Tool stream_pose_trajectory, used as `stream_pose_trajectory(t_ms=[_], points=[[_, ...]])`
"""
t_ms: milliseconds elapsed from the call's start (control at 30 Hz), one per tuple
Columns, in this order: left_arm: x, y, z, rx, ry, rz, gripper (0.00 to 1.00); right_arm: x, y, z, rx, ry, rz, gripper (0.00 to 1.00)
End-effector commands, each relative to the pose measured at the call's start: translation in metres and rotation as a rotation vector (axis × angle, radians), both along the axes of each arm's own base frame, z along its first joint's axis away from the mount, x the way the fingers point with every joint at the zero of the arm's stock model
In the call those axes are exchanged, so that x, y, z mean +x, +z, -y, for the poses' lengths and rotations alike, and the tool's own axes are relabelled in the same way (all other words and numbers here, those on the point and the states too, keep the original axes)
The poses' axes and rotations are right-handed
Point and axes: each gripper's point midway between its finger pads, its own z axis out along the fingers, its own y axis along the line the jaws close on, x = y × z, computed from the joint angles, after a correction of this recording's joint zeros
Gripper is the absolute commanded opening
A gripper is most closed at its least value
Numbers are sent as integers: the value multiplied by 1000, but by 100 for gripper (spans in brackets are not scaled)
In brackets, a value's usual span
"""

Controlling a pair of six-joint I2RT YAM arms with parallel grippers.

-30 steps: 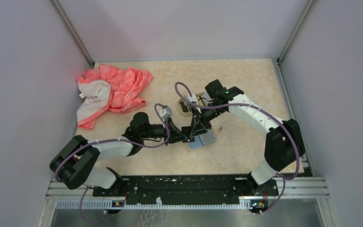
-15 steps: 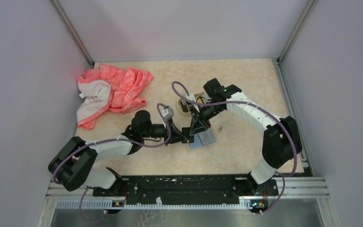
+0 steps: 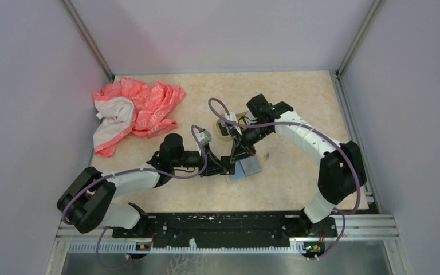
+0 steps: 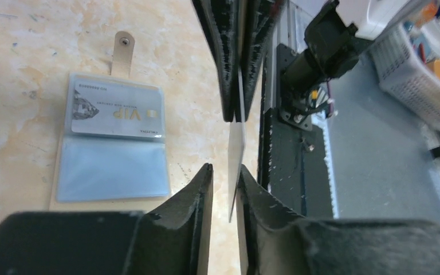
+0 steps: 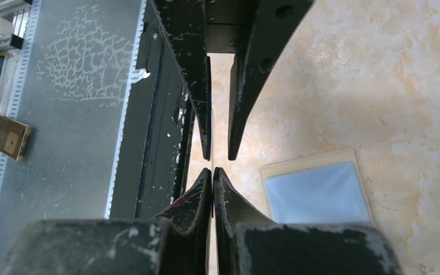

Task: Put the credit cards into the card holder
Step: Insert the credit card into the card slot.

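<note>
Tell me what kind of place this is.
Probably a robotics lab cell: plain enclosure walls, left arm and right arm bolted to a rail, storage bins beyond the table.

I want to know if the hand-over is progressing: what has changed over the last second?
Very little movement. The right gripper shifted slightly left, toward the left gripper, and the left arm's elbow sank a little toward the near-left edge. The right gripper has closed on the card, and the left has begun to open. Now the card is clamped by the right gripper, and the left's jaws stand apart around it. The open card holder and the pink cloth have not moved.
</note>
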Motion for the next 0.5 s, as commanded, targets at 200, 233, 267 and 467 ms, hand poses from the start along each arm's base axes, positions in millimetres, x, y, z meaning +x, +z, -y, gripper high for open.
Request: stream_pose_trajectory(t_ms=[200, 233, 267, 467], points=[[0, 7, -29, -86, 252, -97, 71, 38, 11, 21, -11, -249, 32, 0], [-1, 4, -33, -99, 280, -129, 71, 44, 9, 28, -18, -288, 12, 0], [-2, 3, -36, -118, 302, -159, 71, 50, 6, 35, -23, -324, -19, 0], [-9, 5, -27, -211, 384, -300, 56, 68, -44, 73, -171, -451, -164, 0]])
